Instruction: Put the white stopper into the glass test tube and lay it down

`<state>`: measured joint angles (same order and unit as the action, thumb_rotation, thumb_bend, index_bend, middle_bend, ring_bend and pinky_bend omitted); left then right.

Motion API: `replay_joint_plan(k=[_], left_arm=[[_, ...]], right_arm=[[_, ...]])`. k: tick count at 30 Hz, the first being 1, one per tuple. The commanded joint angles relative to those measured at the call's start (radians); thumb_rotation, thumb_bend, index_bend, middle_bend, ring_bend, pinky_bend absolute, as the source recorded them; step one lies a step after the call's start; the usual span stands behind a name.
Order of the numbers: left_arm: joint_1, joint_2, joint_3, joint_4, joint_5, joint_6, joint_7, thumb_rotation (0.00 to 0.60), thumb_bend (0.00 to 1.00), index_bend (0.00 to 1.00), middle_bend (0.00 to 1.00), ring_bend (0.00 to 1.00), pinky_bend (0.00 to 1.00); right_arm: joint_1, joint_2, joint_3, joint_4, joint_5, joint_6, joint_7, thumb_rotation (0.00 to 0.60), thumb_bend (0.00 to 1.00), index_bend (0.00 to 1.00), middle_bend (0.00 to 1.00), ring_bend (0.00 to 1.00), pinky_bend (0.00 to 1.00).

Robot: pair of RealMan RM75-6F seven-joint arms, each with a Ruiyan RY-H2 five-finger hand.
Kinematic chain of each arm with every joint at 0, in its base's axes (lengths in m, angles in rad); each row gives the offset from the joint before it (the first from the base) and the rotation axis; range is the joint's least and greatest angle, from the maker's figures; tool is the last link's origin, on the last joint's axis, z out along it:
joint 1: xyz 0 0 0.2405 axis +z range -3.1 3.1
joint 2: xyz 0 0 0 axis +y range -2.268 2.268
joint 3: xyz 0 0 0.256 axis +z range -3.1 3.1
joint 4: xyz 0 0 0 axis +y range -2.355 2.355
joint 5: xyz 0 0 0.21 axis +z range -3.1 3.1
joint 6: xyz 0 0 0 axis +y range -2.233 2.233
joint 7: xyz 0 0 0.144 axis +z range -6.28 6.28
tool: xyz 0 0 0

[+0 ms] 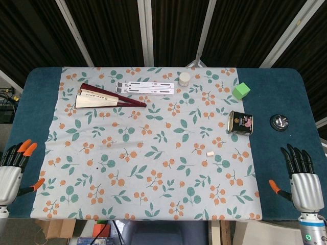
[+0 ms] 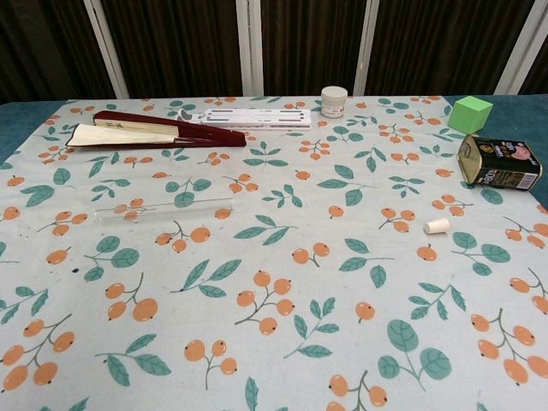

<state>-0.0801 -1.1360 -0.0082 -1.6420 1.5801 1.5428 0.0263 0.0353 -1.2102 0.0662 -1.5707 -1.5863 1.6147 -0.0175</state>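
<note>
Both hands are hovering over the near corners of the table, holding nothing. On the left, the left hand point(image 1: 13, 171) is hovering over the blue border with its orange-tipped fingers spread apart and pointing away from the robot; on the right, the right hand point(image 1: 302, 176) is doing the same with dark fingers fanned open. Neither one is showing in the chest view.

Lying flat on the floral cloth point(image 2: 282, 257), the glass test tube point(image 2: 163, 210) is looking like a thin, clear rod — almost vanishing against the pattern, and only faintly traceable in the head view point(image 1: 104, 146). Its long axis is running left to right across the table, tilted only slightly; which end is the open mouth cannot be told. It is sitting in the left half of the cloth, well apart from the left hand and nearer that hand than the other.

Over in the right half, the white stopper point(image 2: 437, 226) is lying on its side — a small, pale, stubby plug, seen also in the head view point(image 1: 209, 152). Its axis is also running roughly left to right. It is sitting well apart from the tube and from the right hand, with a dark tin point(image 2: 498, 163) lying beyond it.
</note>
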Motion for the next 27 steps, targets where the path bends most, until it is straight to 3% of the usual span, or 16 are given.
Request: replay_joint_plan(k=[1, 20, 24, 27], left_arm=[[0.001, 0.001, 0.000, 0.001, -0.001, 0.000, -0.001, 0.600, 0.09, 0.00, 0.00, 0.00, 0.00], [-0.017, -0.001, -0.015, -0.058, -0.040, -0.047, 0.064, 0.600, 0.09, 0.00, 0.00, 0.00, 0.00], [-0.064, -0.004, -0.059, -0.125, -0.103, -0.109, 0.157, 0.600, 0.09, 0.01, 0.01, 0.00, 0.00], [-0.123, -0.028, -0.115, -0.171, -0.179, -0.172, 0.242, 0.600, 0.10, 0.09, 0.11, 0.00, 0.00]], right_arm=[[0.000, 0.000, 0.000, -0.001, 0.000, 0.001, -0.001, 0.600, 0.24, 0.00, 0.00, 0.00, 0.00], [-0.001, -0.002, 0.002, -0.001, -0.003, 0.003, 0.013, 0.600, 0.24, 0.00, 0.00, 0.00, 0.00], [0.002, -0.004, 0.003, 0.001, 0.000, -0.003, 0.019, 0.600, 0.24, 0.00, 0.00, 0.00, 0.00], [0.004, -0.006, 0.002, -0.001, -0.001, -0.008, 0.019, 0.600, 0.24, 0.00, 0.00, 0.00, 0.00]])
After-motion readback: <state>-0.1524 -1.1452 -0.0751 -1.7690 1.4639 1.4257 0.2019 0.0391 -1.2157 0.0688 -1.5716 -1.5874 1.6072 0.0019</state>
